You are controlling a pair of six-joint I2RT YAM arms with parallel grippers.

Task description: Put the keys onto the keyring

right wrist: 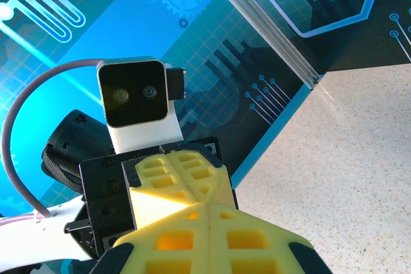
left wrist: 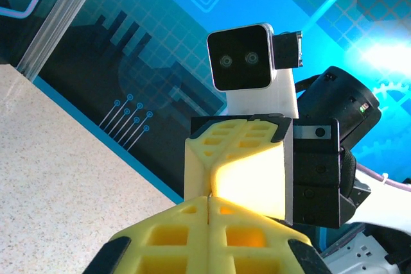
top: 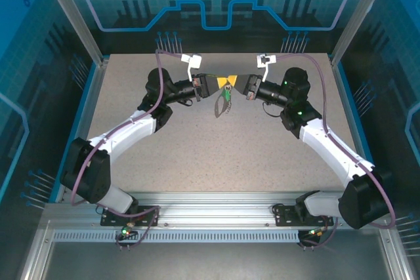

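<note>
Both pairs of ribbed yellow plastic fingers are pressed fully together, with the left gripper [top: 220,82] and right gripper [top: 235,82] meeting tip to tip. The dark oval keyring loop [top: 222,105] hangs just beneath the touching tips, its long axis pointing away from them toward the arm bases. I cannot tell which pair pinches it. The small green-headed key [top: 226,97] sits at the loop's end nearest the fingers.

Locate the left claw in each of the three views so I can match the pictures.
Top external: left claw at centre rear of the table, tip to tip with the right claw.
Left wrist: left claw at bottom centre, yellow, shut.
Right wrist: left claw left of centre, below a white camera.
Shared landmark: the speckled table.
</note>
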